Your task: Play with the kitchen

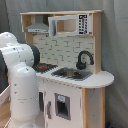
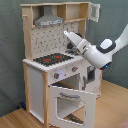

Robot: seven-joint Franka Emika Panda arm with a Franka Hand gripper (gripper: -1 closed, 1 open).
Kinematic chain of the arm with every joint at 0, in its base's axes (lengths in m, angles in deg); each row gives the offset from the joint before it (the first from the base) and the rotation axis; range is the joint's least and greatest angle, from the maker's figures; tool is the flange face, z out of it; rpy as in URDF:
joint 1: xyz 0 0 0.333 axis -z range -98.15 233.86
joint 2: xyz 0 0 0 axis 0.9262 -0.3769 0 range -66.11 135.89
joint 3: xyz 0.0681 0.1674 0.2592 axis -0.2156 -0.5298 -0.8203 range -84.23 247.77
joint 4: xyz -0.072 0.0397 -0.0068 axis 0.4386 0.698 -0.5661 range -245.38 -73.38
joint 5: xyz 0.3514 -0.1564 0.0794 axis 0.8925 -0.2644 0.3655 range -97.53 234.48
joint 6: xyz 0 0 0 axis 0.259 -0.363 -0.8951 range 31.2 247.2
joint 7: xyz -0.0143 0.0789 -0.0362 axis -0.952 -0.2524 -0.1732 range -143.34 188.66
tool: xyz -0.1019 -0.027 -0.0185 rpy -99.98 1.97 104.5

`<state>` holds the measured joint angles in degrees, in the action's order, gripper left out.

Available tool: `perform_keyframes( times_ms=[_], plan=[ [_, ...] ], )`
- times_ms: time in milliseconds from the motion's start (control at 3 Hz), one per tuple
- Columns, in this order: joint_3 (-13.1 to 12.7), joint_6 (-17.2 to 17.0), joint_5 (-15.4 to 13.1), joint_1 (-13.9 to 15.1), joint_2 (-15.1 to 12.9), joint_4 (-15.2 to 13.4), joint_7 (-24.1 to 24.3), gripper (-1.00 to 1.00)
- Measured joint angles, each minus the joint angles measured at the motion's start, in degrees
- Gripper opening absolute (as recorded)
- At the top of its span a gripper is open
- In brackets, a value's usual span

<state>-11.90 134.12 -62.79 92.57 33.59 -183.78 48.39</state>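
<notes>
Kitchen [image 2: 42, 75] upright on wood floor against grey curtain; oven door [image 2: 70, 102] hanging open, tilted outward. White arm [image 2: 95, 50] reaching over countertop toward pegboard. Gripper [image 2: 66, 34] above hob [image 2: 51, 59]; jaw state: cannot tell. Faucet [image 1: 83, 59] behind sink [image 1: 72, 74].

Arm [image 1: 20, 85]: glossy white shell, fat rounded cylindrical links, smooth finish in both exterior views. Black band at joint, dark grey seams betw. segments. In the second exterior view the arm [image 2: 97, 50] shows a bulbous white elbow housing w/ black ring, then a narrower tapering white section. No markings, cables or screws legible.
</notes>
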Motion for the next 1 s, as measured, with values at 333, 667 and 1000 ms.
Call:
perform_keyframes(
  times_ms=[333, 667, 1000],
  plan=[
    [-1.07, -4.94, 0.0, -0.01, 1.26, 1.2, -2.84, 1.0],
    [-2.35, -10.94, 0.02, -0.01, 1.89, 1.81, -4.72, 1.0],
    [-3.16, -17.0, 0.02, -0.01, 1.99, 1.92, -5.52, 1.0]
  ],
)
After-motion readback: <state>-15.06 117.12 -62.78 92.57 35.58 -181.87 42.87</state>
